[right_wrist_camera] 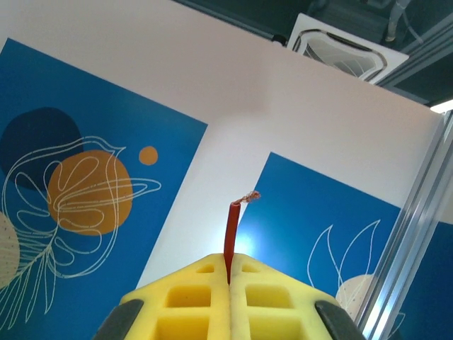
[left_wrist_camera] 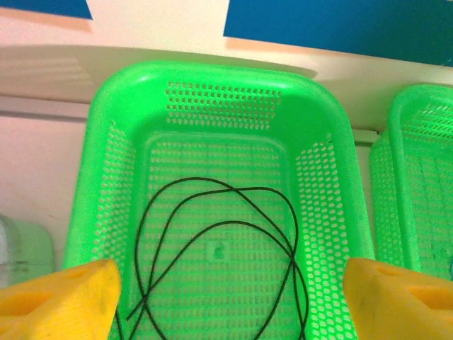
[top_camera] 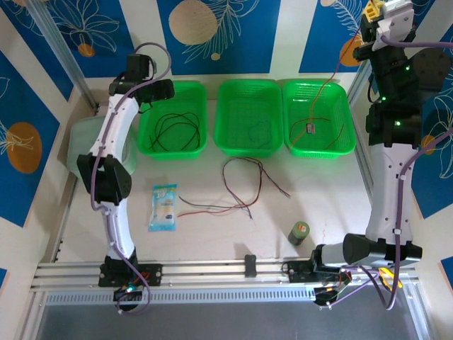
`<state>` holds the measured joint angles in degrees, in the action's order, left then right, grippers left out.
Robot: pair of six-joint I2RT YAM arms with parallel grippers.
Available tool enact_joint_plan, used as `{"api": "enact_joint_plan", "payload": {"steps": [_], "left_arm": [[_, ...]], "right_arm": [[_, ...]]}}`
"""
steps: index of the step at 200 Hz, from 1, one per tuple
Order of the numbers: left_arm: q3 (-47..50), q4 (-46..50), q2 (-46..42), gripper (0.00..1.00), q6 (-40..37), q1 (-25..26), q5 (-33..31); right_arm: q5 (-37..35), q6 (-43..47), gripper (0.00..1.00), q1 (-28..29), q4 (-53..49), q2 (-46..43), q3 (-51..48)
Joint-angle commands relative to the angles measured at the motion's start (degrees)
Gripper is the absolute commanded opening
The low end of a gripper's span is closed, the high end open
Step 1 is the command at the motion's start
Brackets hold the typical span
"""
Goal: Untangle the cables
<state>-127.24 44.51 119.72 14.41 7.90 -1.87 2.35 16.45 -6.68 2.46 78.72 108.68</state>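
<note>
Where the left gripper [left_wrist_camera: 228, 283] hung above the left green perforated plastic basket [left_wrist_camera: 106, 177], its two yellow foam fingers [left_wrist_camera: 64, 301] stood wide apart with nothing between them.

Item: thin black cable [left_wrist_camera: 212, 227], lying in loose overlapping loops on that basket's floor, below the spread fingers and clear of them.

Item: middle green plastic basket [top_camera: 248, 86], containing a short blue-grey cable [top_camera: 259, 132], faint and small in the overhead view.

Item: right green plastic basket [top_camera: 347, 134], holding a looped stretch of thin orange-red cable [top_camera: 315, 103] and a small dark piece on it, too small to identify. That cable rose out of the basket to the right gripper [right_wrist_camera: 228, 273], which was raised high at the far right corner. Its yellow pads [right_wrist_camera: 198, 297] were pressed together on the cable, whose frayed bare-copper end stood up just past them.

Item: red, black and bluish cables [top_camera: 244, 180], crossed over one another in a tangle on the pale tabletop [top_camera: 318, 191] in front of the middle basket.

Item: blue-and-white snack packet [top_camera: 163, 207], flat on the table to the left of the tangle.

Item: small green cylindrical can [top_camera: 299, 232], upright near the right arm's base.

Item: pale translucent green tub [top_camera: 79, 145], beside the left basket and partly behind the left arm.
</note>
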Motion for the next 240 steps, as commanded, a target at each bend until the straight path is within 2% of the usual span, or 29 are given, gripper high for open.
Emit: {"api": "enact_joint_plan", "payload": {"steps": [1,65,130,173,183,210,222,240], "left_arm": [[3.40,1.72,-2.85,0.83,-1.57,0.36,0.02],[7.21,0.85,-12.32,0.83,0.42,2.25,4.48],[17.66,0.59,-23.45,0.84,-1.41,2.82,4.24],[19.23,1.78,-26.25,0.85,-2.70,2.87,2.22],[19.31,1.83,-26.30,0.85,-2.70,2.84,2.61],[19.22,2.46,-26.38,0.85,-2.63,2.89,3.39],[19.13,2.81,-26.39,0.85,-2.63,2.83,3.52],[19.29,2.71,-26.58,0.85,-2.38,2.89,3.78]], "right_arm": [[-0.73,-1.26,0.00,-0.53,1.46,1.70,4.26],[-0.86,-2.58,0.00,-3.55,2.73,11.70,13.95],[1.36,-13.78,0.00,-11.46,4.47,17.86,15.99],[2.73,-15.83,0.00,-11.40,-0.60,19.62,14.52],[4.05,-14.71,0.00,-10.85,2.44,17.98,10.73],[1.98,-12.82,0.00,-9.45,7.04,14.69,4.53],[1.68,-13.59,0.00,-9.56,5.99,15.53,6.37],[2.08,-14.74,0.00,-9.77,2.30,20.38,15.15]]}}
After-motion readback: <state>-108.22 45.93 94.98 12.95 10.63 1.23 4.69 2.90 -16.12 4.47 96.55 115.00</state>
